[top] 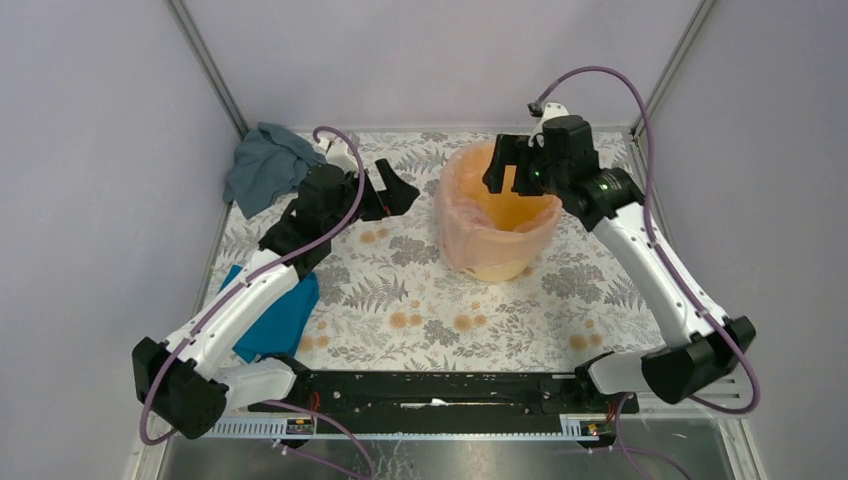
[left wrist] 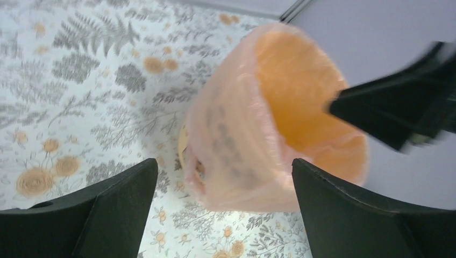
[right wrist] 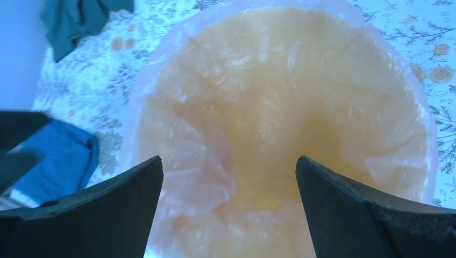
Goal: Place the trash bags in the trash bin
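Top external view: the bucket (top: 503, 268) stands on the fern-print table (top: 420, 290), and the thin pink bag (top: 452, 228) lines it, its mouth folded over the rim and hanging part way down the outer side. The right gripper (top: 512, 168) hangs over the bucket's far rim, fingers spread wide and holding nothing. The right wrist camera looks straight down into the wrinkled film between those fingers. The left gripper (top: 397, 185) sits just left of the bucket, apart from it, also spread and empty, with its wrist camera showing the bagged bucket between its fingers. A grey-blue cloth (top: 265, 165) lies well left of the bucket by the far corner. A bright blue cloth (top: 275, 315) lies left of the bucket and nearer the arm bases, partly under the left arm.
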You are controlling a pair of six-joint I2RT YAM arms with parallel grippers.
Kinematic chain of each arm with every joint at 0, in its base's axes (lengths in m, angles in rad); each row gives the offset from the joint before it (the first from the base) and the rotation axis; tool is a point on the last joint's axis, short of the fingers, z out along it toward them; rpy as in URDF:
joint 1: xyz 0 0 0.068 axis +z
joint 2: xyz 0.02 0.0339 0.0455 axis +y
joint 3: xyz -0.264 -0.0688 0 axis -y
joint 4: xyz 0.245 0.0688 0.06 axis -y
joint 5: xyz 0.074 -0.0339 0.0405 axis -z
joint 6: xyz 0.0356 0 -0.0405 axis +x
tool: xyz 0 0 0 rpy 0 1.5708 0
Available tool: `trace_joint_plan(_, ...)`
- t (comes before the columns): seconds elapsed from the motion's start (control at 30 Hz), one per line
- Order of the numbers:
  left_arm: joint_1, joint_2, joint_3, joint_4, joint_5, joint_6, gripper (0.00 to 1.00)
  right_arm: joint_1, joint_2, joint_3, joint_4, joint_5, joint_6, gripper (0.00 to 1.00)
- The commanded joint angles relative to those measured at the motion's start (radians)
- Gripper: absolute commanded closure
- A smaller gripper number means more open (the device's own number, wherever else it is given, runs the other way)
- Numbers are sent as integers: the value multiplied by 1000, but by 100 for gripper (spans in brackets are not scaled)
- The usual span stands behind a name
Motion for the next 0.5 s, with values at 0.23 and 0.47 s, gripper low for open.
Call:
trace_joint_plan(0.23, 181, 242, -224, 460, 497, -322, 1, 3, -370, -98, -40, -73, 26, 0)
trace_joint_plan(0.47, 165, 484, -301, 906, 610, -601, 1, 3, -497, -146, -88, -59, 16, 0)
